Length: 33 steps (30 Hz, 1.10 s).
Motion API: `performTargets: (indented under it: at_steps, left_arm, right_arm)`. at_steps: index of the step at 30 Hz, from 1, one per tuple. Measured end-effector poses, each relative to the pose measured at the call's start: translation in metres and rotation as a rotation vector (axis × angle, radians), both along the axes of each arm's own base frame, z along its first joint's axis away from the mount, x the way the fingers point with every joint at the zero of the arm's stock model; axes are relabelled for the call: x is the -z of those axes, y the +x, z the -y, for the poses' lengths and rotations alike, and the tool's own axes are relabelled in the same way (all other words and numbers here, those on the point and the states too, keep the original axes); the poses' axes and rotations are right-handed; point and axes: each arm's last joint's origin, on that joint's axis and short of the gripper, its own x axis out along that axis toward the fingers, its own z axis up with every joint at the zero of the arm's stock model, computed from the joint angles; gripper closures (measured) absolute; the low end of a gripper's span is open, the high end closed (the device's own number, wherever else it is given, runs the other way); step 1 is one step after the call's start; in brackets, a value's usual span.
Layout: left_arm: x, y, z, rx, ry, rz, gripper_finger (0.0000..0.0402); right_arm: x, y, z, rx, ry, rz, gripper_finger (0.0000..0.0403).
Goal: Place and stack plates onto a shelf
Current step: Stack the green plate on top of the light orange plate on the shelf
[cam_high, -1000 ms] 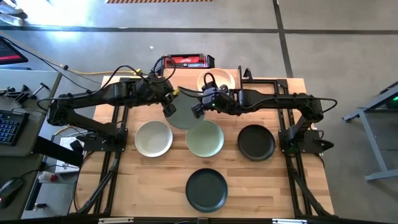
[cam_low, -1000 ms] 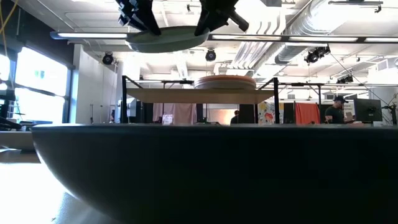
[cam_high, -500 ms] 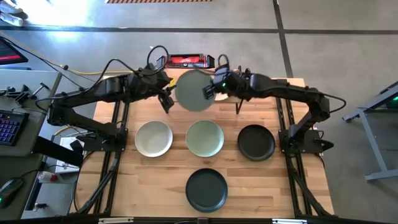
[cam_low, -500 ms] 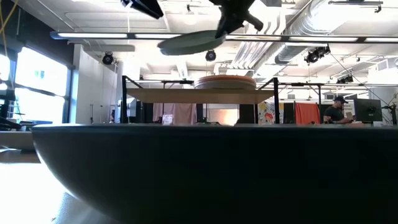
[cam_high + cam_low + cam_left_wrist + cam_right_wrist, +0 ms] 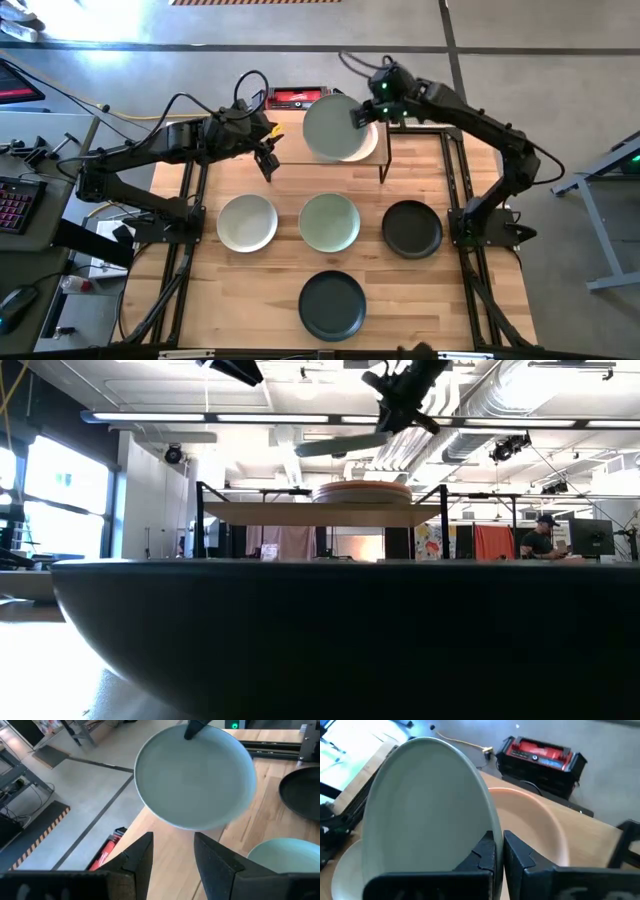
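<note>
Right gripper (image 5: pixel 360 115) clamped on rim of sage green plate (image 5: pixel 332 127), fingers (image 5: pixel 487 851) pinching the near edge. Plate carried in the air, slightly tilted, directly ahead of the fingers and above the stacked plates (image 5: pixel 362 491) on the shelf (image 5: pixel 320 513). Peach top plate (image 5: pixel 540 827) of that stack just beyond and beneath the held plate.

Left gripper (image 5: pixel 267 160) empty, fingers (image 5: pixel 140 857) spread apart, raised above the table (image 5: pixel 250 290) just beside the shelf's left end. Held plate ahead of these fingers, apart from them.

Below both grippers, on the table: white plate (image 5: pixel 247 222), second green plate (image 5: pixel 330 222), black plate (image 5: pixel 411 228) in a row; another black plate (image 5: pixel 332 304) nearest the front edge. Red-topped box (image 5: pixel 301 98) on the floor behind the shelf.
</note>
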Motion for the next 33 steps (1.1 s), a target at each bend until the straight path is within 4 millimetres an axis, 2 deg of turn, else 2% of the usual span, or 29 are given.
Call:
performTargets:
  at_steps: [6,13,22,33]
  left_arm:
    - [0.0,-0.001,-0.003,-0.015,0.0,0.0,0.027]
    - [0.0,-0.004,-0.013,-0.062,-0.002,0.003,0.027]
    - [0.0,-0.007,-0.023,-0.103,-0.005,0.005,0.027]
    - [0.0,-0.01,-0.03,-0.137,-0.007,0.008,0.027]
  right_arm:
    - [0.004,-0.022,0.029,-0.047,0.103,0.022,0.0403]
    - [0.02,-0.03,0.056,-0.098,0.187,0.029,0.0403]
    - [0.042,-0.02,0.067,-0.16,0.222,-0.031,0.0403]
    - [0.046,-0.027,0.074,-0.109,0.22,-0.063,0.0403]
